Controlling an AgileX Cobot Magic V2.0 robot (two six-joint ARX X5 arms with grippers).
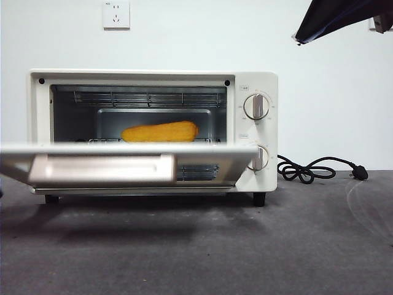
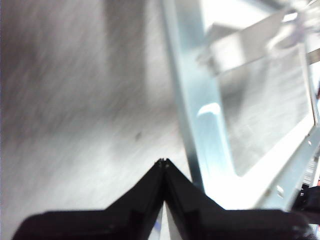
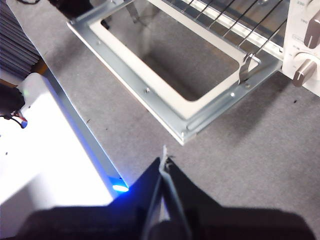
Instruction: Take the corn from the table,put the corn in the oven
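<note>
The corn (image 1: pixel 161 131) lay on the wire rack inside the oven (image 1: pixel 255 83), whose door (image 1: pixel 116 161) hung open, swung down to about level over the table (image 1: pixel 245 246). The left gripper (image 2: pixel 163 162) hovered just beside the door's edge with its jaws pressed together and empty. The right gripper (image 3: pixel 164 161) hung above the table in front of the open door, jaws also pressed together, holding nothing.
</note>
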